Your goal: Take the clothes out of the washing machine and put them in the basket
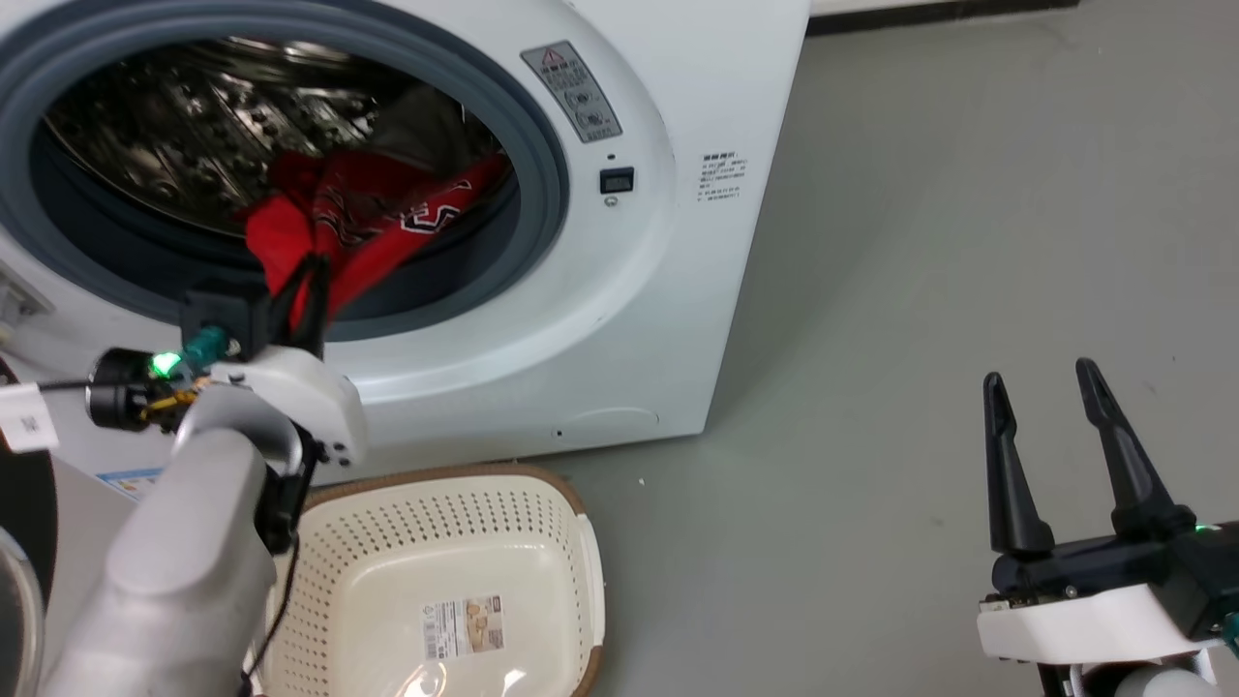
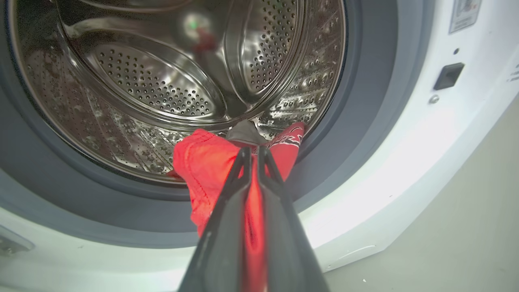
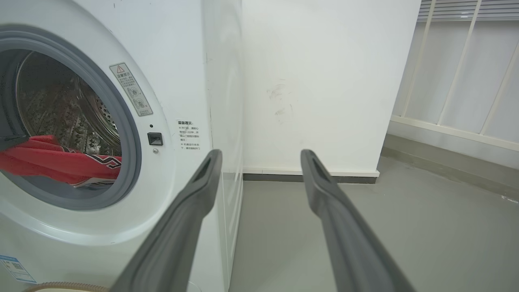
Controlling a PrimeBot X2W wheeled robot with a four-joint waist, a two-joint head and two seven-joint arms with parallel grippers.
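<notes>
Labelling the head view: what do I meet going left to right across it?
Red clothes → small black square on the washing machine front → printed sticker → grey floor → right gripper.

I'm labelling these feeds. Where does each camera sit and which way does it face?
Head view: on the head, looking down at washing machine and basket; left end effector at the jersey, right end effector open.
Left wrist view: on the left wrist, facing into the drum; end effector shut on jersey.
Right wrist view: on the right wrist, facing the machine's corner and wall; end effector open.
Shared: all show the jersey.
</notes>
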